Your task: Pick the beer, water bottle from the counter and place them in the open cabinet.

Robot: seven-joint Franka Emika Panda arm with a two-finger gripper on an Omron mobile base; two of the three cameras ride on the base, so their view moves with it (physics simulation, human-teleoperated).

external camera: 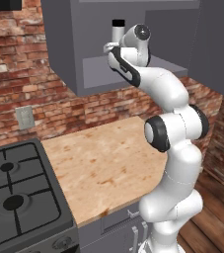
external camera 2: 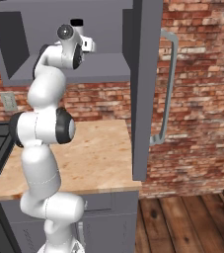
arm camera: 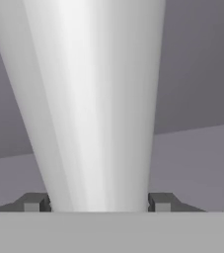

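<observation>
The water bottle [external camera: 117, 32] [external camera 2: 79, 29], a silver-grey cylinder with a black cap, stands upright inside the open cabinet [external camera: 96, 69] [external camera 2: 106, 64]. My gripper [external camera: 115, 43] [external camera 2: 85, 43] [arm camera: 98, 202] reaches into the cabinet and is shut on its lower body. In the hand view the bottle [arm camera: 93, 99] stands between both finger tips, with the shelf floor behind it. I cannot tell whether its base touches the shelf. The tan counter [external camera: 103, 158] [external camera 2: 101, 148] lies below. The beer is out of view.
A black stove [external camera: 15, 197] borders the counter on the left. A tall grey cabinet door [external camera 2: 145, 89] with a bar handle [external camera 2: 168, 84] stands open right of the shelf. A wall outlet [external camera: 24, 117] is on the brick wall.
</observation>
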